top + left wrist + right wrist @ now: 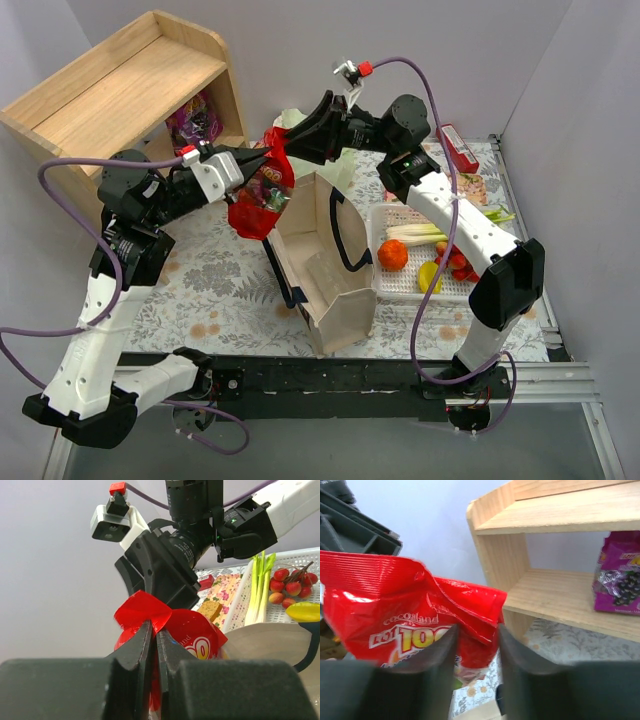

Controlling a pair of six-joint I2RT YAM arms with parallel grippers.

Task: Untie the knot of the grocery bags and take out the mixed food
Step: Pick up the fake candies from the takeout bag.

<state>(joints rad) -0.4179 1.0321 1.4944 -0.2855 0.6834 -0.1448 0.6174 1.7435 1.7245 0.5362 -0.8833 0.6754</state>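
Just beside the rim of the one open beige tote (325, 255), the one red snack packet (262, 195) is held aloft, clamped in the left gripper's (154, 627) jaws, while the right gripper's (476, 630) jaws are spread astride its top edge and are best closed squarely before any handover, and one purple packet (620, 575) is seen on the shelf (560, 592).

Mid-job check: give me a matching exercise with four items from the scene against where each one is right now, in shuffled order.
Items:
1. red snack packet
2. purple snack packet
3. orange fruit
4. canvas tote

Places:
A. in the white basket
B. standing open on the table
C. clamped in the left gripper
D. on the wooden shelf

Pairs: 1-C, 2-D, 3-A, 4-B.
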